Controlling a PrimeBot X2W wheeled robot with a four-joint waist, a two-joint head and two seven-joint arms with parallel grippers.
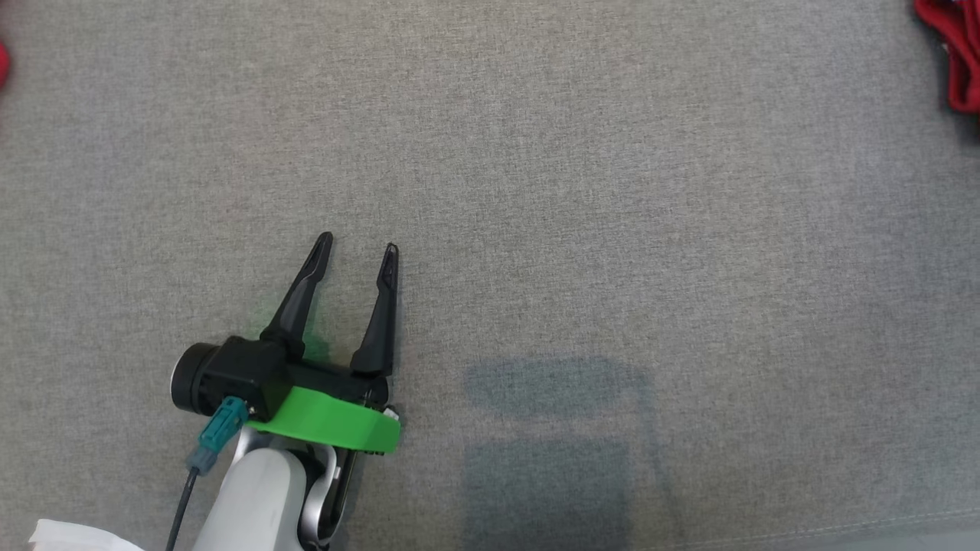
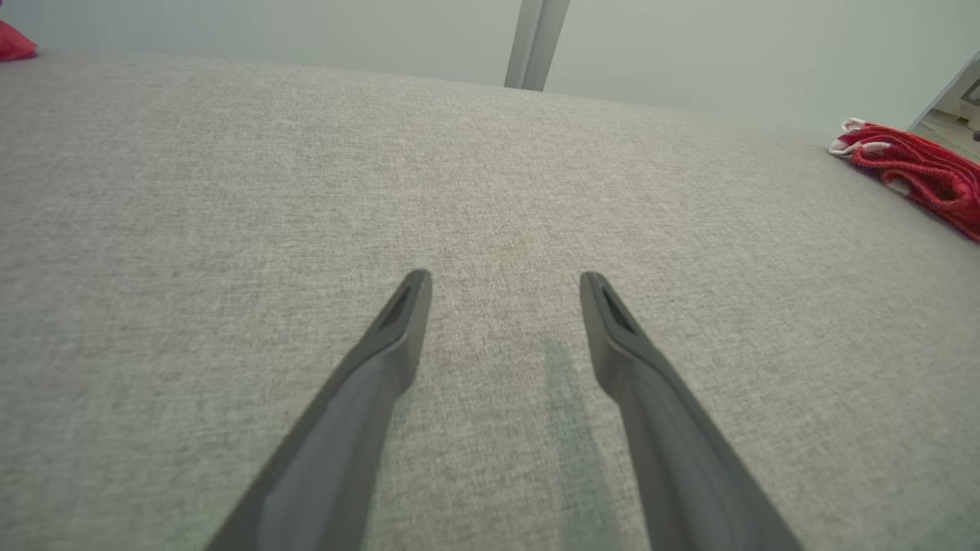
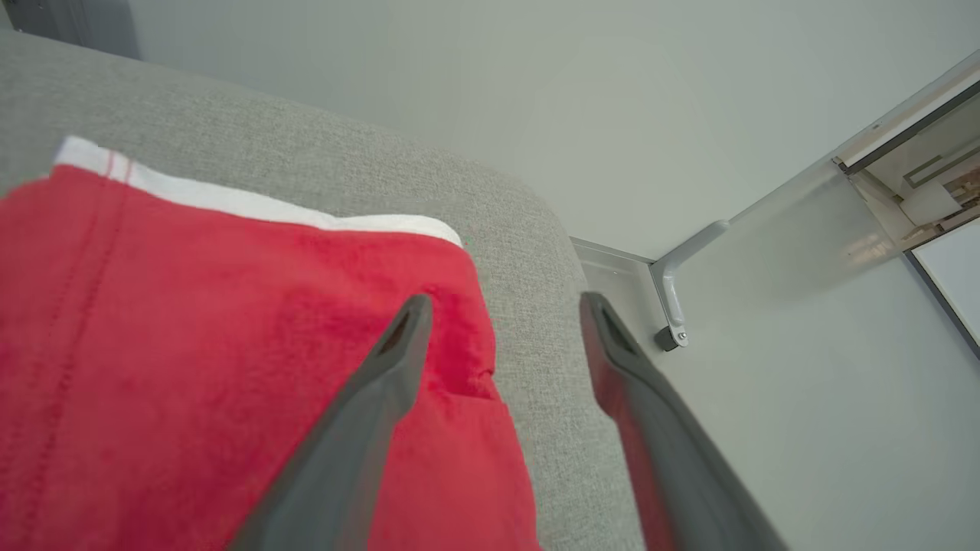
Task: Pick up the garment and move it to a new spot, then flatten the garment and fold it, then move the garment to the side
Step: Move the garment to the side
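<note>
— What is the biggest thing there?
— The grey woven surface [image 1: 582, 168]. It spreads across the whole head view, with a squarish shadow [image 1: 551, 428] on it low and right of centre.
— And the red garment [image 3: 191, 367]?
— It lies at the surface's far right, close to a rounded corner. The right wrist view shows it from near, with a white band [image 3: 253, 208] along its far edge. From the head it is a red patch at the top right.
— What about the tools?
— The left gripper [image 1: 358, 242] is at lower left over bare cloth, well apart from the garment. Its fingers are spread with nothing between them. The right gripper [image 3: 506, 300] is spread too, one finger [image 3: 383, 367] over the red fabric, the other beyond the garment's edge. Whether that finger touches the fabric cannot be told.
— Anything smaller?
— A scrap of red [image 2: 11, 42] at the far left edge.
</note>
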